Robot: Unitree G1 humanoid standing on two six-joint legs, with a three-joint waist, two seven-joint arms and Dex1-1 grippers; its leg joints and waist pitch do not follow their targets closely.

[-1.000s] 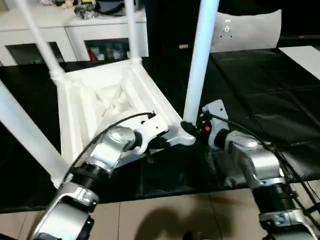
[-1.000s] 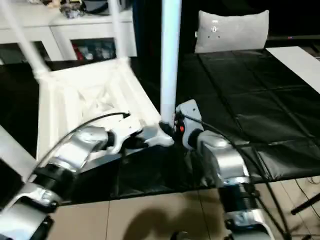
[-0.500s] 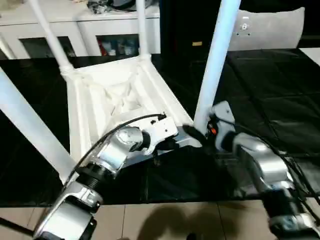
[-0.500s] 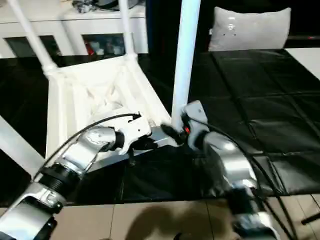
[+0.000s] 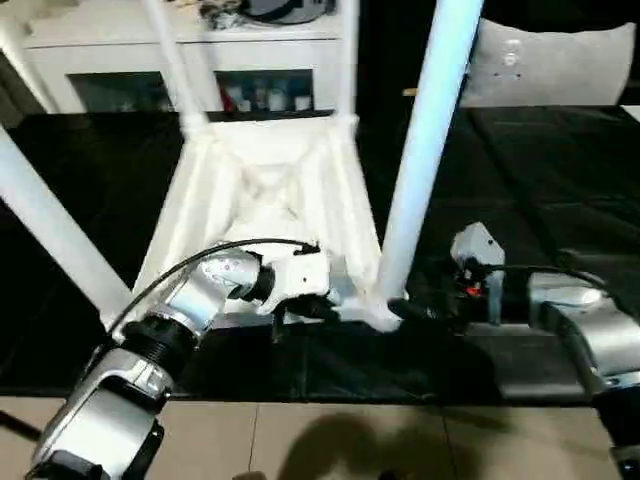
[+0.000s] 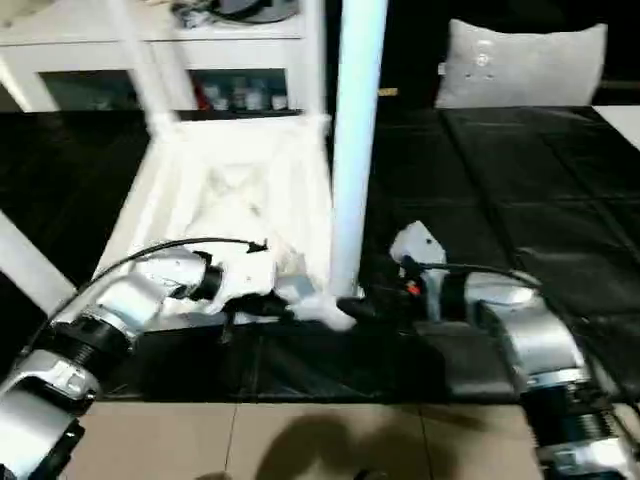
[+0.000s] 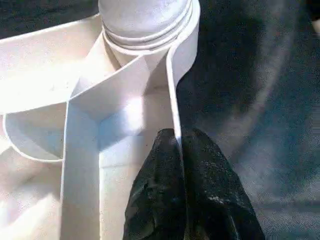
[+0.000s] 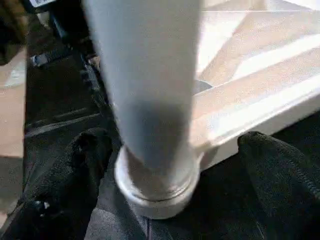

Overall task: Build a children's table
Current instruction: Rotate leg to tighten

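Observation:
The white children's table (image 5: 265,190) lies upside down on a black mat, ribbed underside up, with its legs standing in the corner sockets. My left gripper (image 7: 179,150) is shut on the thin rim wall (image 7: 172,90) just beside the near right socket (image 7: 145,20). The near right leg (image 5: 425,150) rises upright from that corner. My right gripper (image 8: 170,150) is open, one finger (image 8: 75,165) on each side of the leg's base, both clear of it. Two far legs (image 5: 170,60) (image 5: 348,55) and the near left leg (image 5: 50,225) also stand up.
The black mat (image 5: 540,170) stretches to the right of the table. A white cabinet (image 5: 150,50) stands behind, and a grey cushion (image 5: 545,65) sits at the back right. Tan floor (image 5: 330,440) runs along the mat's near edge.
My right gripper has opened off the near right leg and its arm has drawn back to the right. The left gripper stays shut on the rim. The camera has shifted.

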